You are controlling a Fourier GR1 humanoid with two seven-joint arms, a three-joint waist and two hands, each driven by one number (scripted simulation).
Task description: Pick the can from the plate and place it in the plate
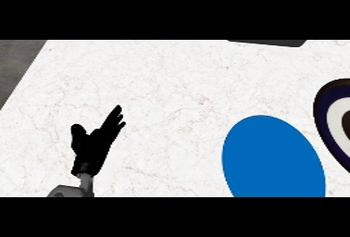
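Note:
A plain blue plate point(273, 157) lies on the white marble counter at the lower right, with nothing on it. At the right edge a second plate point(335, 115) with dark and white rings is cut off by the frame. No can shows anywhere. My left hand point(92, 143) rests at the lower left, fingers straight and pointing up, far from both plates and holding nothing. My right hand does not appear in the view.
The counter's left edge point(24, 78) runs diagonally at the upper left, with dark floor beyond it. A dark flat object point(270, 42) pokes in at the top right. White counter surface spans the space between my left hand and the blue plate.

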